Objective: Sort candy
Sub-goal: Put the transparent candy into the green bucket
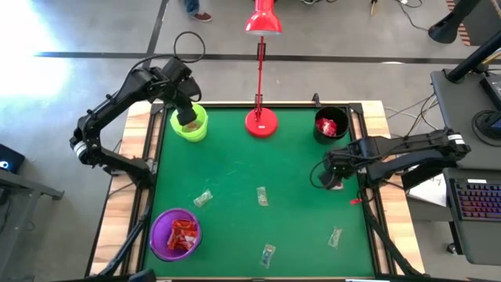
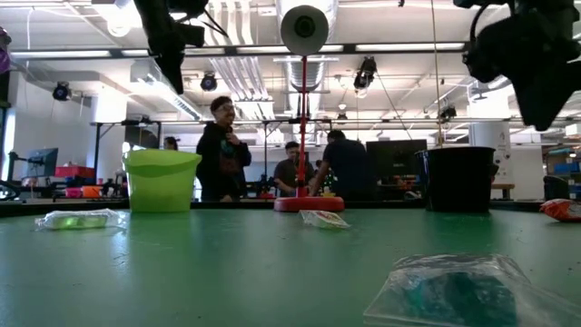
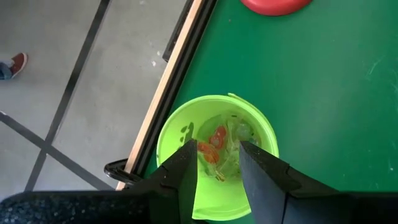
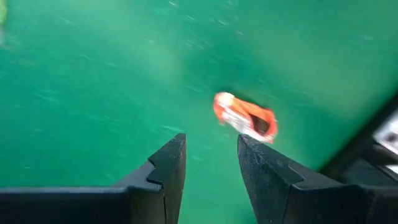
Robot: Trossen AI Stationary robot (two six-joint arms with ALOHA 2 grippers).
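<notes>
My left gripper hangs open over the lime-green cup, which holds orange and clear greenish candy. My right gripper is open above the green table near its right edge. A red-orange candy lies on the mat just beyond its fingertips, untouched. Several clear greenish candies lie flat on the mat. In the low view the left gripper is well above the lime cup.
A purple cup with red candy stands near the table's near-left corner. A black cup with red candy is at the far right. The red lamp's base sits at the far middle. People stand in the room beyond the table.
</notes>
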